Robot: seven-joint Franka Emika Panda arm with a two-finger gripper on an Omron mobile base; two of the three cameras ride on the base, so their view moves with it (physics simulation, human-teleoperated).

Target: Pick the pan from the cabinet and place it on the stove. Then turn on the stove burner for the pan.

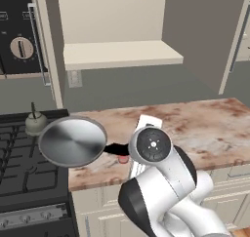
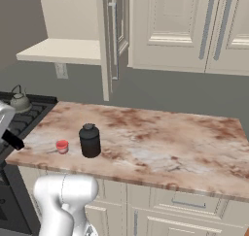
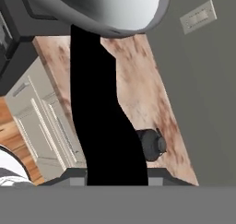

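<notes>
The claw (image 3: pixel 117 184) grips the pan (image 1: pixel 72 141) by its handle, carrying it. Next, lower it onto the stove (image 1: pixel 22 170) below.

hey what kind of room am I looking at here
A home kitchen, rendered. A black gas stove sits beside a marbled brown counter, with cream wall cabinets above; a pan is over the stove's edge.

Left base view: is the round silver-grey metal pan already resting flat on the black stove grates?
No: the round silver-grey metal pan is tilted in the air, overhanging the edge between the black stove and the marbled brown counter.
</notes>
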